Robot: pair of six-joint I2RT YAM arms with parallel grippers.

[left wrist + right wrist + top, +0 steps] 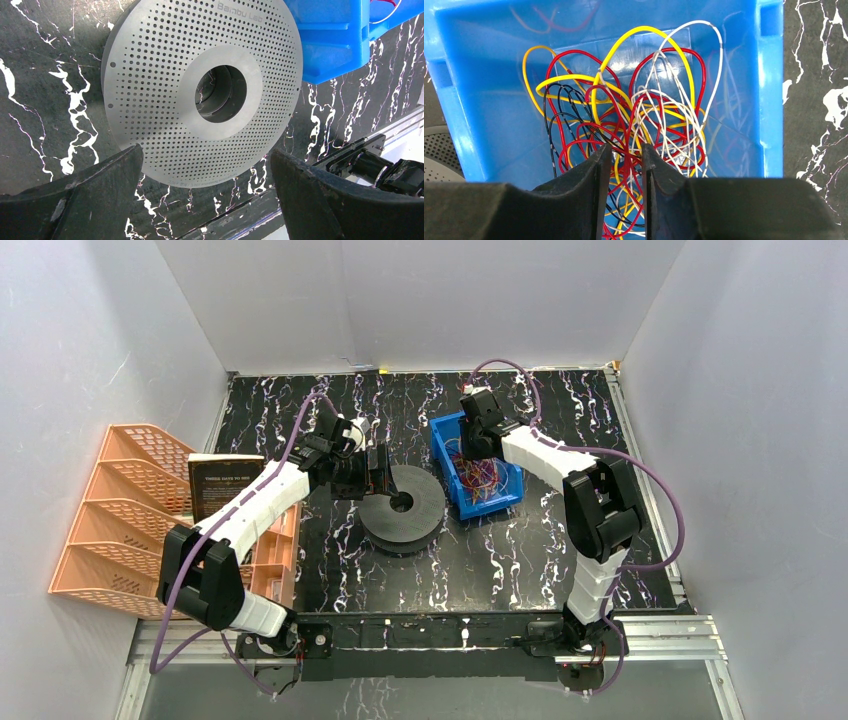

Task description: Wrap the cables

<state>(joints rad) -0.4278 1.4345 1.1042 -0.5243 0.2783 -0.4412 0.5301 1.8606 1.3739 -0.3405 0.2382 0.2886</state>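
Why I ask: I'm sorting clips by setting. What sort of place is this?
Likely a lab robot test cell: white panels enclose a black marbled tabletop, two arms are bolted at its edge, and a blue bin holds loose wires.

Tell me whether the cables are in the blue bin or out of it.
In. The cables lie in a loose tangle on the floor of the blue bin, within its walls.

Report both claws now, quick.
Left claw: open, empty, by the grey spool.
Right claw: nearly shut among the cables in the blue bin; whether it grips any cannot be told.
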